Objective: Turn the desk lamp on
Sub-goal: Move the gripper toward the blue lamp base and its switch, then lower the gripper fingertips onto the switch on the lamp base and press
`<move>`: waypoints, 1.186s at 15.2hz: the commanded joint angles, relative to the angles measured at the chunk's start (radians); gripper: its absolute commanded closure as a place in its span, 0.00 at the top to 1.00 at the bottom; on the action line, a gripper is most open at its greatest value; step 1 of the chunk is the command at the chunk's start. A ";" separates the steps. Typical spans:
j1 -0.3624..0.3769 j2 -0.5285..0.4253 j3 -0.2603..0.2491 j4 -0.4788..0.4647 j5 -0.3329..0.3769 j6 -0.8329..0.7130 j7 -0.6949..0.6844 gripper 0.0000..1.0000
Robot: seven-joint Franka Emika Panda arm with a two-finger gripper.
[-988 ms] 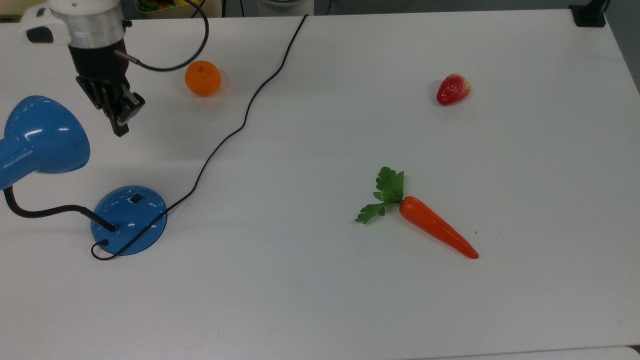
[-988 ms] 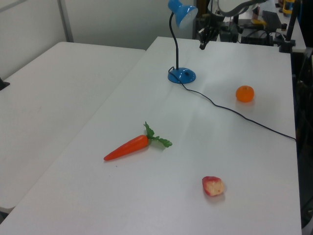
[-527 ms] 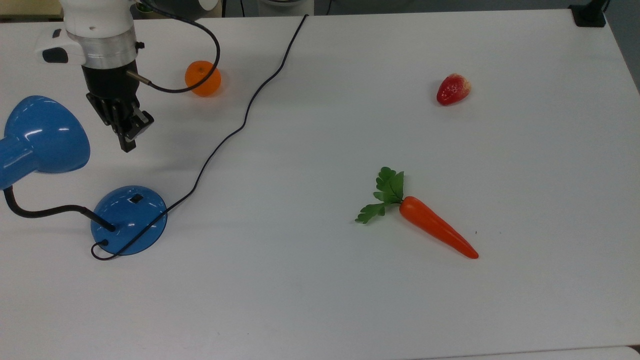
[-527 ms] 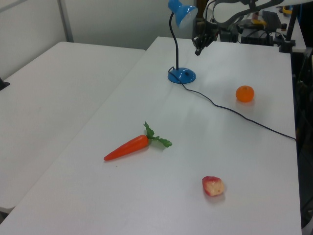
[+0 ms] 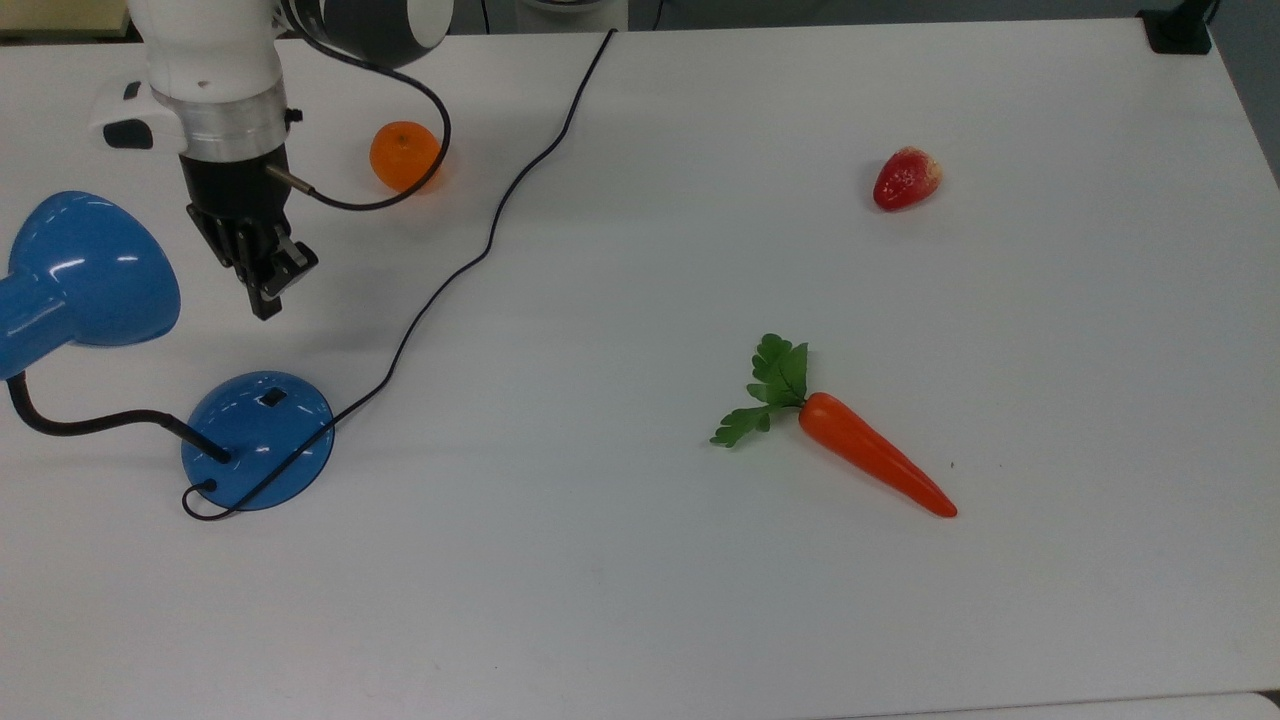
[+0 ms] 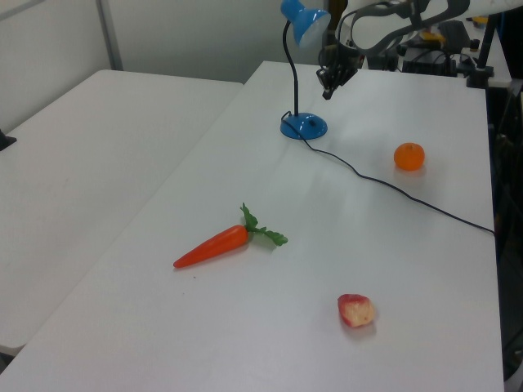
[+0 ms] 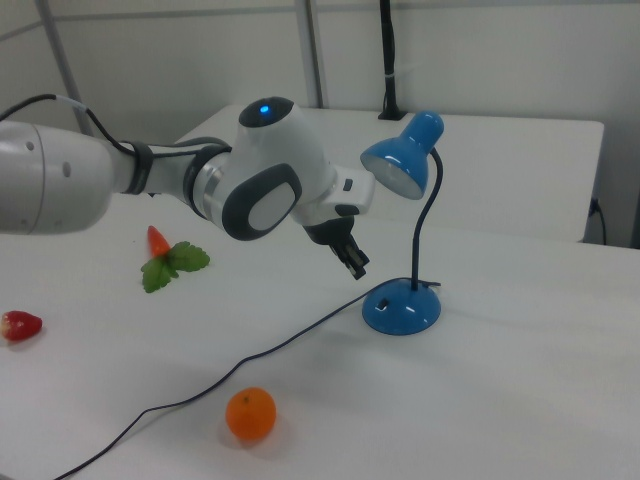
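lamp first: the desk lamp (image 5: 255,440) stands at the top view's left on the table (image 5: 700,600). i hold my tool (image 5: 268,300) above its base, pinched shut and empty, so one tip can press the small switch (image 5: 272,398).

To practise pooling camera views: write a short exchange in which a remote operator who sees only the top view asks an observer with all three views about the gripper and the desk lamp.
Operator: The gripper looks short of the desk lamp's base. Is it touching the table?
Observer: No. The right view shows it in the air, above the top of the base.
Operator: Is the shade low over the switch?
Observer: No. The right view shows the shade high on an upright neck, above the gripper, with the switch uncovered on the side of the base facing the gripper.
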 commanded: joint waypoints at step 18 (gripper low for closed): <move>0.003 0.187 -0.006 0.028 0.036 0.280 0.017 0.00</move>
